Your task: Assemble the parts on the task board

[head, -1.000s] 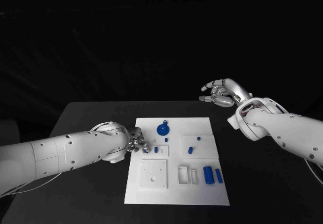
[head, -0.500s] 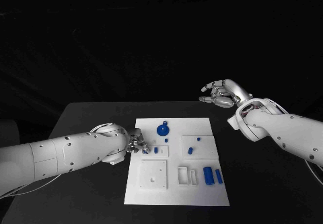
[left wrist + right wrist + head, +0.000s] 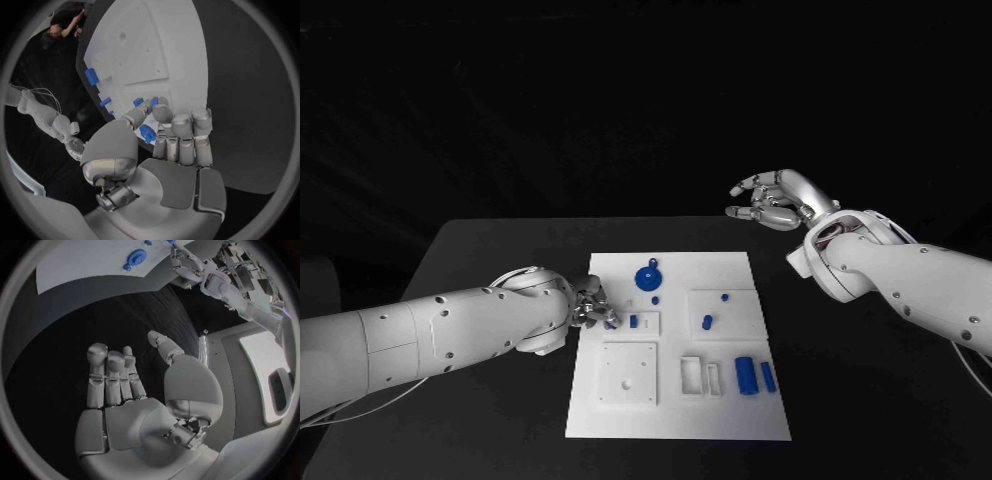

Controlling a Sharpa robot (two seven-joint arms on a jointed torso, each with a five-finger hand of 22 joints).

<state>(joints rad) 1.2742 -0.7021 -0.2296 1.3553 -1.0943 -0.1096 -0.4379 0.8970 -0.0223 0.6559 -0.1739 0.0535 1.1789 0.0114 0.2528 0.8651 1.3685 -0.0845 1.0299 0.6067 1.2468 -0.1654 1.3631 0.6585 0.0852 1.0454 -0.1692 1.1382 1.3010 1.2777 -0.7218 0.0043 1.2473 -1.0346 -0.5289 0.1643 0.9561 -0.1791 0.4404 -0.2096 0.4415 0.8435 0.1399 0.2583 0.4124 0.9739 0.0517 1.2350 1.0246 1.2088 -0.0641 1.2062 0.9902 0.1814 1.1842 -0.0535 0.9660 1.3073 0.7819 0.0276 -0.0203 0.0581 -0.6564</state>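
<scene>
The white task board (image 3: 678, 400) lies in the middle of the black table. My left hand (image 3: 593, 303) is at the board's left edge, fingers curled in, and pinches a small blue part (image 3: 147, 133) between thumb and fingers (image 3: 178, 131). Just beside it a small blue piece (image 3: 633, 321) stands in the board. A round blue part (image 3: 649, 277) sits near the far end, and two blue blocks (image 3: 747, 375) lie at the near right. My right hand (image 3: 773, 198) is raised beyond the table's far right, fingers apart, holding nothing.
Another small blue piece (image 3: 708, 321) sits in a square plate on the board's right half. A square white plate (image 3: 627, 372) and narrow white slots (image 3: 694, 374) take up the near half. Bare black table (image 3: 488, 260) lies on both sides of the board.
My left forearm has shifted a little, while its hand stays at the board's left edge with the blue part. The right hand has not moved.
</scene>
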